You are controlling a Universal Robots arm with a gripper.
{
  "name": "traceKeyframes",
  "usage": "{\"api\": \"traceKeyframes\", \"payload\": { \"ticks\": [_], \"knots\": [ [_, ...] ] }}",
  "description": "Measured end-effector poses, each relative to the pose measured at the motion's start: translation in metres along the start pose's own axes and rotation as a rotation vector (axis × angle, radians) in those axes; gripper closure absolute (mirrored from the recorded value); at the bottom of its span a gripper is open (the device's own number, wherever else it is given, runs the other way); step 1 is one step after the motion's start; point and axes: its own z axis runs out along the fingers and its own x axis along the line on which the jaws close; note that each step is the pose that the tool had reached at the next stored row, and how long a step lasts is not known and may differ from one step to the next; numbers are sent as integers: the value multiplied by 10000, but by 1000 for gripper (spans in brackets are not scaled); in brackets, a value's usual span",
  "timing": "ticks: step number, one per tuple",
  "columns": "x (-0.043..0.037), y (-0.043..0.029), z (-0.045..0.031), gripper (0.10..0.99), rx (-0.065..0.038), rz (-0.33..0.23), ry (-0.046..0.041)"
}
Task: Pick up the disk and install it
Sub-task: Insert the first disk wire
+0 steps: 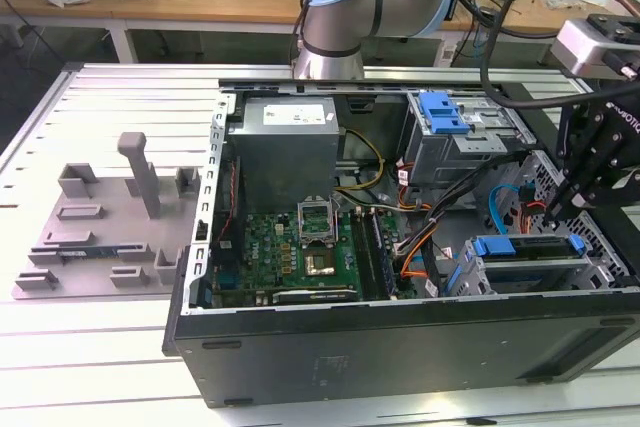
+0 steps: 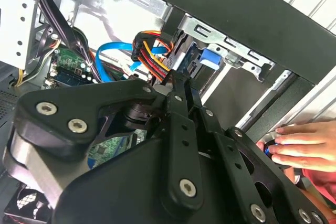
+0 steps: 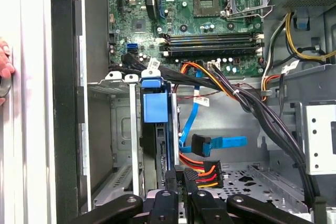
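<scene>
Arm (image 1: 345, 17) angled down into the computer case (image 1: 400, 352) — hand (image 3: 181, 176) just beside the caged disk (image 3: 155, 107), fingers nearly closed, gripping the disk's power connector.

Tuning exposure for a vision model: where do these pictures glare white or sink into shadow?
First wrist view: the table beside the case glares white, the disk in its bay is evenly lit. Second wrist view: the gripper reads dark against bright metal. Exterior view: the table top glares white, the space under the back bench sinks into shadow.

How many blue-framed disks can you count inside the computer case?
1: the disk sits in the drive cage at the exterior view's right. Others may be hidden.
</scene>
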Motion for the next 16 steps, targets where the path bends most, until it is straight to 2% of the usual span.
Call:
{"api": "traceKeyframes", "payload": {
  "ticks": [9,12,16],
  "knots": [
    [56,1,23,922,-2,35,-1],
    [56,18,38,922,86,33,-2],
    [57,19,38,922,114,35,-5]
  ]
}}
